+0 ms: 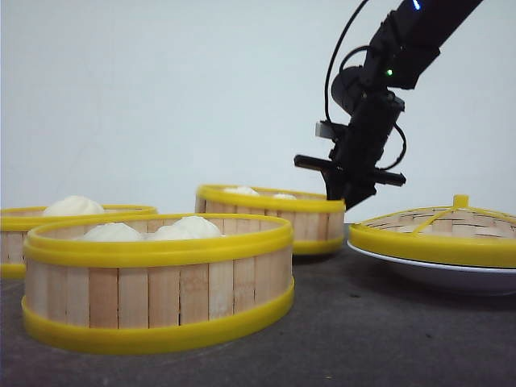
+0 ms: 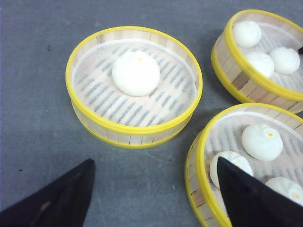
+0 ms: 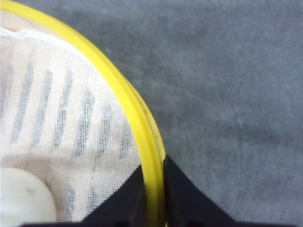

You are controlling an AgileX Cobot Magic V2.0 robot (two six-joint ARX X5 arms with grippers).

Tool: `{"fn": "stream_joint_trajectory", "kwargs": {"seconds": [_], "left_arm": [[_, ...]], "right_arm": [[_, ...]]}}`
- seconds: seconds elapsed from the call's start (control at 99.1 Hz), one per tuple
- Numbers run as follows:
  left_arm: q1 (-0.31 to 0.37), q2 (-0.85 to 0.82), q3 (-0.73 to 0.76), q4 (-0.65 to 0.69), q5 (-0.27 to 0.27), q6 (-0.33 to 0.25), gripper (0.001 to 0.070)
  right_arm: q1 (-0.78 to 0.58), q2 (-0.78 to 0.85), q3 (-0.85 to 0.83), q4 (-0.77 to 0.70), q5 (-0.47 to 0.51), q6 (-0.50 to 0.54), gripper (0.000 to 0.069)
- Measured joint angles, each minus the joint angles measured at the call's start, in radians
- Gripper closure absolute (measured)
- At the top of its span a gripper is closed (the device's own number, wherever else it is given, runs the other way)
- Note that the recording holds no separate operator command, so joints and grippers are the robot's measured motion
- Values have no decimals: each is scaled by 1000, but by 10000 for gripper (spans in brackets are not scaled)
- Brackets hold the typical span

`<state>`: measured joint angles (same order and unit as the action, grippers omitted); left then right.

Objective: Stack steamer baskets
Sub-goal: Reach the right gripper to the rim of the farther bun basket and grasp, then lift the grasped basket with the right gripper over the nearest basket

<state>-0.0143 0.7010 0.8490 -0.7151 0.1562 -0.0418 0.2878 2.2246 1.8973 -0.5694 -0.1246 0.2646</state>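
Pinching the far basket by its yellow rim, our right hand should lift straight up, keeping the buns level; our left hand hangs open.

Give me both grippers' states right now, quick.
Left gripper: open, holding nothing, above the table between baskets.
Right gripper: shut on the rim of the far steamer basket.

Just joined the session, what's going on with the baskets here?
Nothing is stacked yet: three steamer baskets with buns sit apart on the table. The right end effector is clamped on the rim of the back basket, one finger inside, one outside. The left end effector hangs open above the one-bun basket and the front basket. The lid rests on a plate.
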Motion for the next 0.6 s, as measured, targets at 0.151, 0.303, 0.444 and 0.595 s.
{"fn": "stream_joint_trajectory", "kwargs": {"seconds": [0.151,0.303,0.444,0.595], "left_arm": [[0,0,0,0,0,0,209],[0,0,0,0,0,0,209],[0,0,0,0,0,0,209],[0,0,0,0,0,0,209]], "right_arm": [[0,-21,99,-110,2,43,669],[0,-94,175,-254,1,50,669],[9,-201,183,-361,1,26,669],[29,-306,183,-466,0,-34,669]]}}
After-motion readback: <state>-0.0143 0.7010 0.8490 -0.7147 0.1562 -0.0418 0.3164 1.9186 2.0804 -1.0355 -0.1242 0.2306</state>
